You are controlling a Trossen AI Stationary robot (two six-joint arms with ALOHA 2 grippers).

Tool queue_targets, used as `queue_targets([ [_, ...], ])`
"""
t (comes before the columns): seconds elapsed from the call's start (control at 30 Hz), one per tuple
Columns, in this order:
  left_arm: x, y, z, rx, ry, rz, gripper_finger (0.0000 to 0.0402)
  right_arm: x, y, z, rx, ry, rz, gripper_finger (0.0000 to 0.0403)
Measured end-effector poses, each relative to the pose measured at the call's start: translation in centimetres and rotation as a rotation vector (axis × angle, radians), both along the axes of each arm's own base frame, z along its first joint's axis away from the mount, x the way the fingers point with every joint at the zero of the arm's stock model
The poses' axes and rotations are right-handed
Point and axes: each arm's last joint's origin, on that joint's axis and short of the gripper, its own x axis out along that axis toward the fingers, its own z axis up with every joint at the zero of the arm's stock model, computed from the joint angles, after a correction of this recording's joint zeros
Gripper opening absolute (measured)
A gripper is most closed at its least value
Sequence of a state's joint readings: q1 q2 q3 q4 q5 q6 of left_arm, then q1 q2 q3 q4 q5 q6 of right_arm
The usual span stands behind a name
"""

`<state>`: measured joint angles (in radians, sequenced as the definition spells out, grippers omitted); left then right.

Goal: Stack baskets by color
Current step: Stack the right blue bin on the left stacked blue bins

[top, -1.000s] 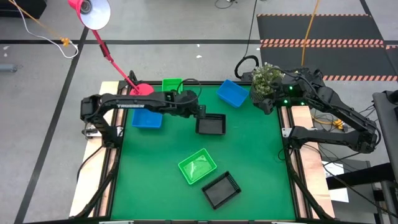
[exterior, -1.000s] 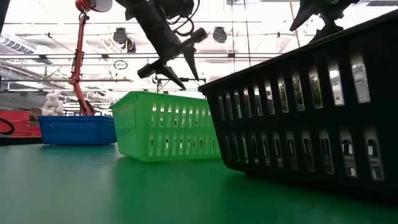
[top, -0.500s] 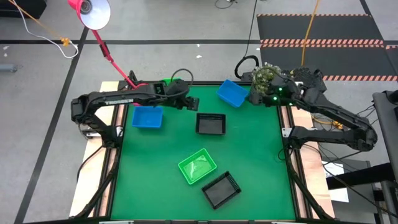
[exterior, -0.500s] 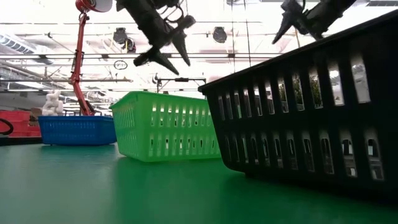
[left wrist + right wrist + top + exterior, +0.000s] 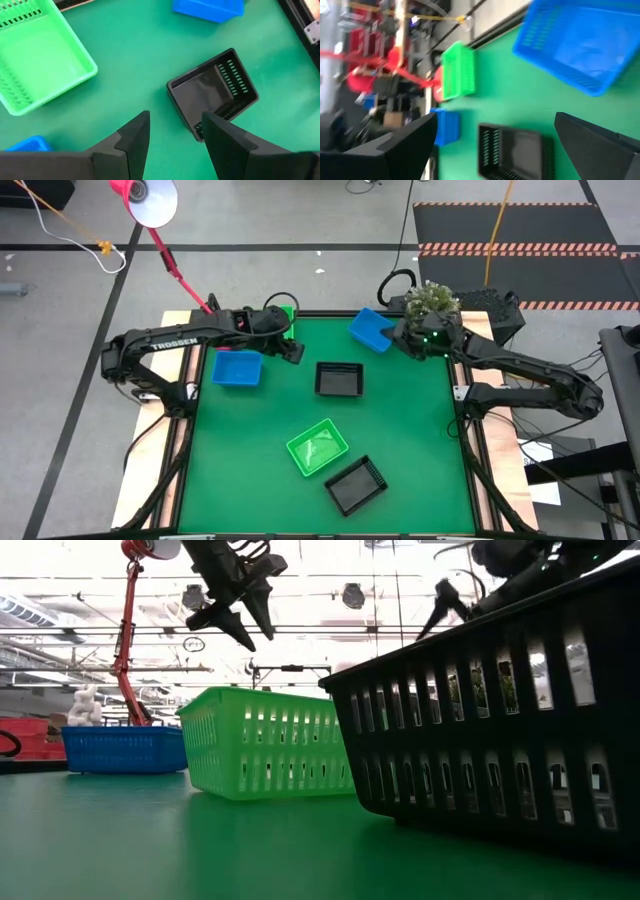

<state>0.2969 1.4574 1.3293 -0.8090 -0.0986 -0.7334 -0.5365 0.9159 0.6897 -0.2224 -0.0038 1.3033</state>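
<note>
Six baskets show on the green table (image 5: 420,430). A blue basket (image 5: 237,367) lies at the far left and a green basket (image 5: 280,313) at the far edge. Another blue basket (image 5: 370,330) lies far right of centre, a black basket (image 5: 339,378) in the middle. A green basket (image 5: 317,447) and a black basket (image 5: 356,484) rest near the front. My left gripper (image 5: 295,352) hangs open and empty in the air, between the left blue basket and the middle black basket (image 5: 212,95). My right gripper (image 5: 393,339) is open and empty beside the far-right blue basket (image 5: 575,45).
A pink lamp base (image 5: 228,323) stands at the far left corner, its red arm reaching up to the lamp head (image 5: 150,200). A potted plant (image 5: 432,300) stands at the far right corner, behind my right arm. Bare green table lies along the right and near left.
My left gripper has drawn back from the middle black basket, going up and toward the table's far left, and has rolled. The black basket stays on the table. My right gripper has come down from beside the plant toward the far-right blue basket, rolling as it went.
</note>
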Motion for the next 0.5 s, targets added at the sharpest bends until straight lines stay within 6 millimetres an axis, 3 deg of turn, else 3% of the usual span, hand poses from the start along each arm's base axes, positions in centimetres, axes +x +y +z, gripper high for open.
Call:
queue_targets([
  [0.5, 0.0, -0.2, 0.0, 0.022, 0.022, -0.044, 0.0179, 1.8, -1.6, -5.6, 0.122, 0.226, -0.193, 0.0383],
])
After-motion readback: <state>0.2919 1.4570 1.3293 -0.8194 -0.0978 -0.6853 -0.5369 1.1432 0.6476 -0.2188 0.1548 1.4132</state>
